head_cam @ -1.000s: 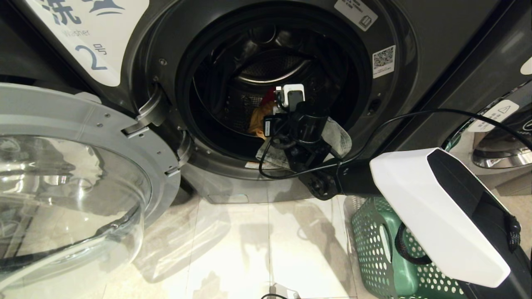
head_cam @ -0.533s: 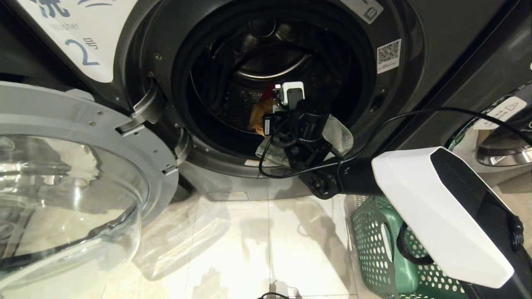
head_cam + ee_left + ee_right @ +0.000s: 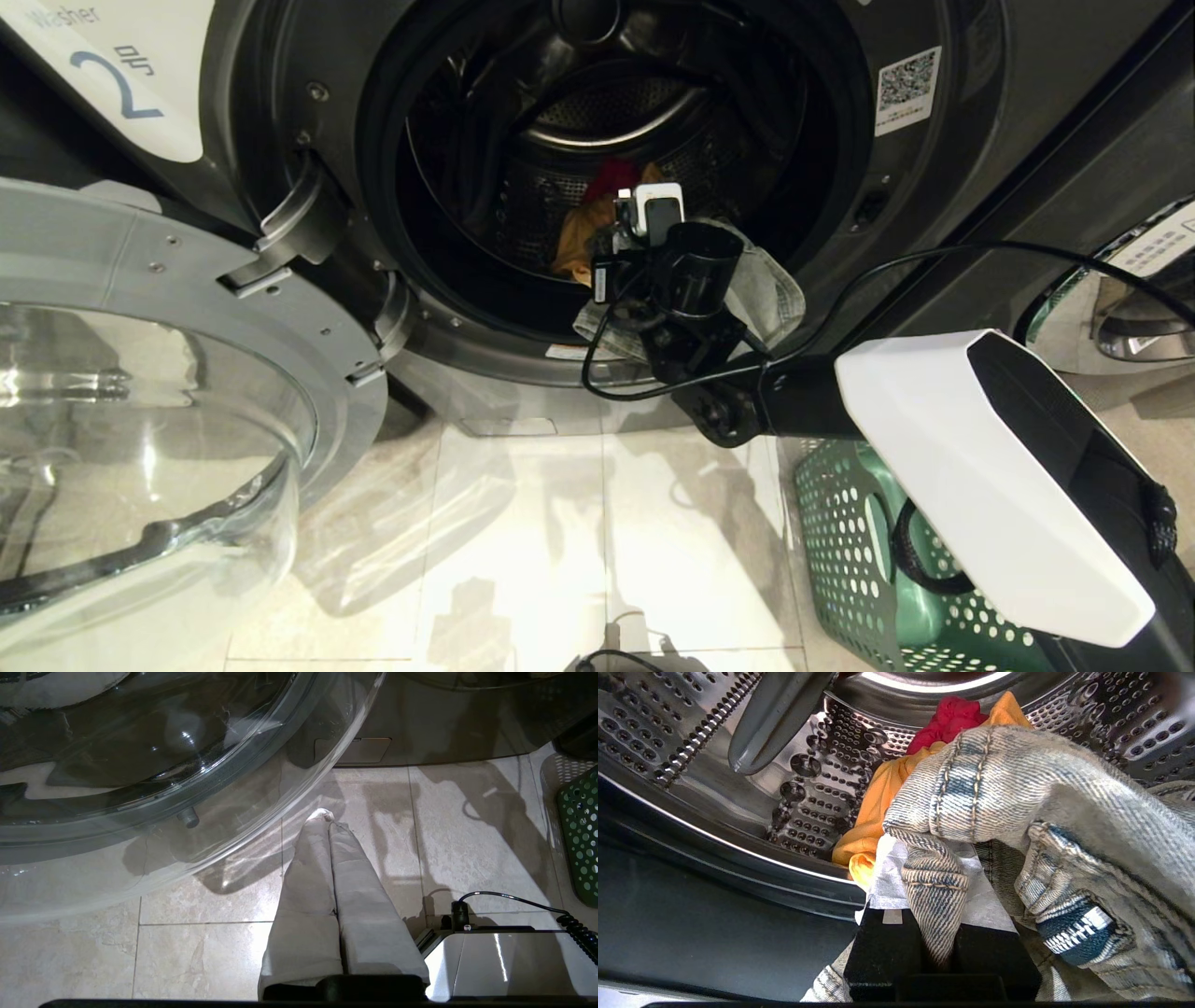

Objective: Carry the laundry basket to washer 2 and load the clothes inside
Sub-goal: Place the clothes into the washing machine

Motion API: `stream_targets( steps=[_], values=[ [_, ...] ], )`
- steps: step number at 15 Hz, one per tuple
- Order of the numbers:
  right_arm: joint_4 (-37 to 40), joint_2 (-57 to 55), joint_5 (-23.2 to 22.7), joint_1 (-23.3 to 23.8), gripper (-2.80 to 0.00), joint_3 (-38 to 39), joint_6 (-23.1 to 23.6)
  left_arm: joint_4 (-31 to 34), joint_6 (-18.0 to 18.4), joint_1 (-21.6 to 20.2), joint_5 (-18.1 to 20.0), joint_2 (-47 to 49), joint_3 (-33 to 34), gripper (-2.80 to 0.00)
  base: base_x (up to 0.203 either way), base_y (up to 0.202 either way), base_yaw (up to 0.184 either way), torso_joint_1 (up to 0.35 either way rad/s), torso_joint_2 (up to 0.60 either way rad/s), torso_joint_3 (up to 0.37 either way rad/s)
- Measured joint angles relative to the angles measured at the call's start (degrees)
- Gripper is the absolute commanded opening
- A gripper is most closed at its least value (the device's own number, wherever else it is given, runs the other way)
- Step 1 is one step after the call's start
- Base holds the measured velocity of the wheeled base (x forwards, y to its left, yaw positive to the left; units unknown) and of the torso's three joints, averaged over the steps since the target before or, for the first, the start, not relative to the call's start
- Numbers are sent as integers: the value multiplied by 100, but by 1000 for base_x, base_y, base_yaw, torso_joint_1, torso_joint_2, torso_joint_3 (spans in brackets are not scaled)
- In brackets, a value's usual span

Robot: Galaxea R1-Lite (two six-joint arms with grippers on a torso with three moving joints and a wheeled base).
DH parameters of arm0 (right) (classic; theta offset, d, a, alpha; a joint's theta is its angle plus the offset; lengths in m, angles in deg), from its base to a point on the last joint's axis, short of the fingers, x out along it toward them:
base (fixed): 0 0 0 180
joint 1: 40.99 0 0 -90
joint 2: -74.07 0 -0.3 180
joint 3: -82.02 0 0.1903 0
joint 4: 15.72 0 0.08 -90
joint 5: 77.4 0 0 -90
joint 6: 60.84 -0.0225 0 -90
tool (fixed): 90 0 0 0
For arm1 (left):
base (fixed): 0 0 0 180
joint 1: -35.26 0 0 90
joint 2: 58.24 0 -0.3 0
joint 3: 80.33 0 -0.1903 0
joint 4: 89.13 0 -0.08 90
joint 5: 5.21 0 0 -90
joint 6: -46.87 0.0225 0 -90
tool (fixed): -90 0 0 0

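Washer 2 (image 3: pixel 990 121) stands with its round glass door (image 3: pixel 159 392) swung open to the left. A blue "2" label (image 3: pixel 121 84) sits on its front. Inside the steel drum (image 3: pixel 817 779) lie an orange garment (image 3: pixel 878 807) and a red one (image 3: pixel 952 718). My right gripper (image 3: pixel 934 891) is at the drum's mouth, shut on a fold of faded jeans (image 3: pixel 1017 774). The jeans (image 3: pixel 770 289) drape over the door rim. The green laundry basket (image 3: pixel 840 551) stands on the floor under my right arm. My left gripper (image 3: pixel 325 819) hangs shut and empty above the tiles.
The open door (image 3: pixel 140 765) juts out over the floor on the left, close above the left gripper. Another washer's door (image 3: pixel 1139 299) shows at the right edge. Pale floor tiles (image 3: pixel 597 523) lie in front of the machine, with my base (image 3: pixel 504 961) low in the left wrist view.
The whole head view has shifted: the drum opening looms larger and the "2" label has slid toward the upper left. My right gripper still grips the jeans at the drum's mouth.
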Motion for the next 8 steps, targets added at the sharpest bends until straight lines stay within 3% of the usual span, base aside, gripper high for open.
stream_targets(
  steps=[4,8],
  values=[
    [-46,26,-229,0,-280,-13,20,-1,0,0,0,0,0,-280,0,0,0,0,0,0],
    [-625,108,-242,-6,-280,-2,108,1,0,0,0,0,0,-280,0,0,0,0,0,0]
  ],
)
